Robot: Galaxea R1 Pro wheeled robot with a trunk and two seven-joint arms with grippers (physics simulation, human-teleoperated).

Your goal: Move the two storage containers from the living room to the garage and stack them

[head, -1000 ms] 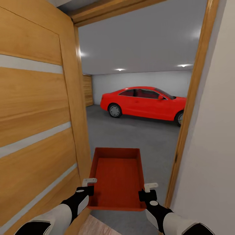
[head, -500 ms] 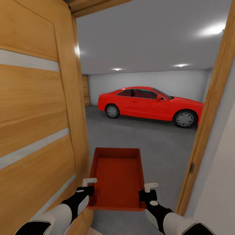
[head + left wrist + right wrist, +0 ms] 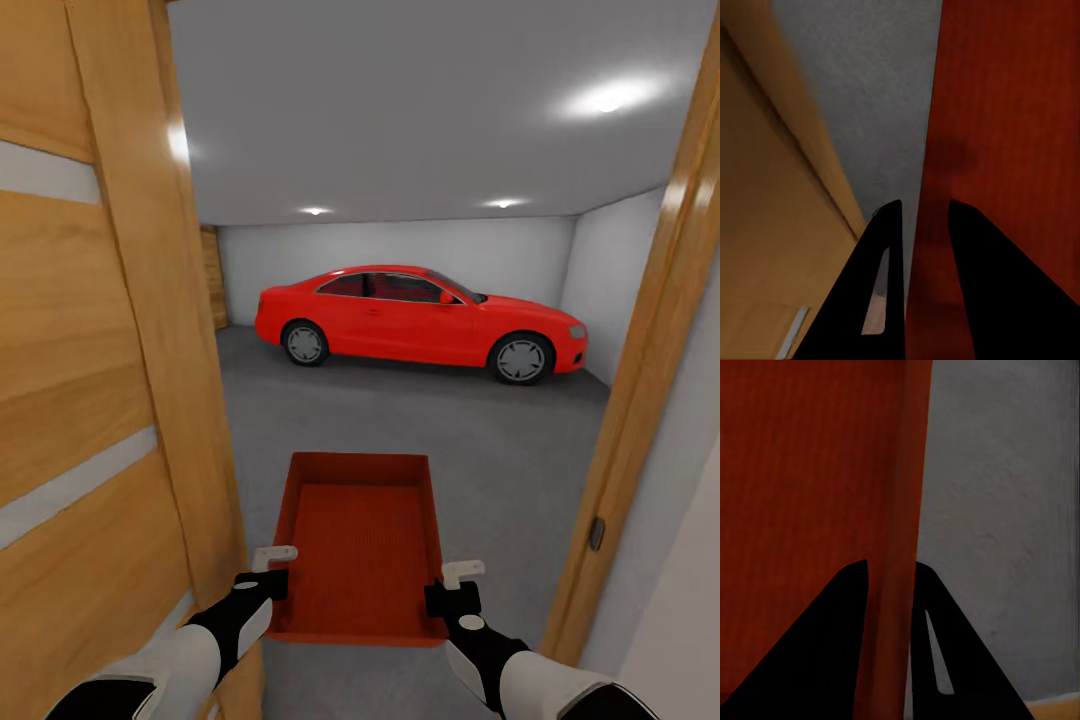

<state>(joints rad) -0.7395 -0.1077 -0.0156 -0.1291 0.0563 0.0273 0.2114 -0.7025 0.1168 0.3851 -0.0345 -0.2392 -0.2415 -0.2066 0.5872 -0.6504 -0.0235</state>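
Observation:
I carry one orange-red storage container [image 3: 362,545], open-topped and level, in front of me in the doorway to the garage. My left gripper [image 3: 275,572] is shut on its left wall near the near corner; in the left wrist view that wall [image 3: 924,187] runs between the black fingers [image 3: 889,255]. My right gripper [image 3: 452,588] is shut on the right wall [image 3: 904,510], which passes between its fingers [image 3: 926,607]. Below and ahead lies the dark grey concrete floor [image 3: 500,440] of the garage.
A red car [image 3: 420,320] is parked across the back of the garage. The open wooden door [image 3: 90,400] stands close on my left. The wooden door frame [image 3: 640,400] rises close on my right, with an off-white wall [image 3: 690,600] beside it.
The camera has advanced through the doorway: the door and frame have slid outward, more of the garage and car shows. The container stays held the same way in both grippers.

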